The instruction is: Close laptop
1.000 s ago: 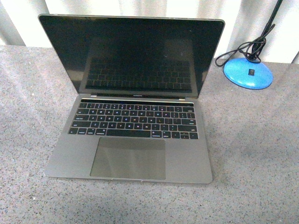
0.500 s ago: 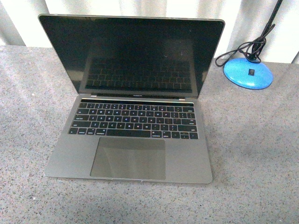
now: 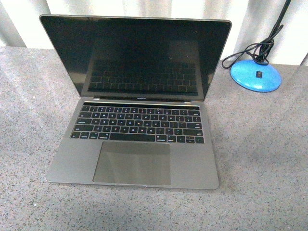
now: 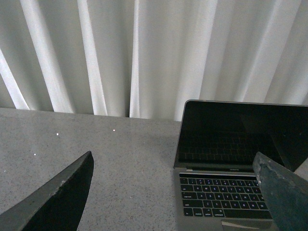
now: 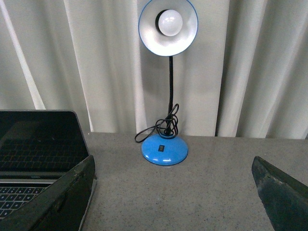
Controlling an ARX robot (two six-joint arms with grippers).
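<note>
The space-grey laptop [image 3: 139, 144] stands open in the middle of the grey table, its dark screen [image 3: 137, 55] upright and facing me, black keys and large trackpad below it. Neither gripper shows in the front view. In the left wrist view my left gripper [image 4: 175, 192] is open and empty above bare table, with the laptop [image 4: 226, 192] beside one finger. In the right wrist view my right gripper [image 5: 173, 192] is open and empty above bare table, with the laptop's screen edge [image 5: 43, 144] by one finger.
A blue desk lamp [image 5: 165, 148] with a black gooseneck and coiled cord stands at the table's back right; its base shows in the front view [image 3: 255, 74]. White curtains [image 3: 144, 7] hang behind the speckled grey table [image 3: 260, 159].
</note>
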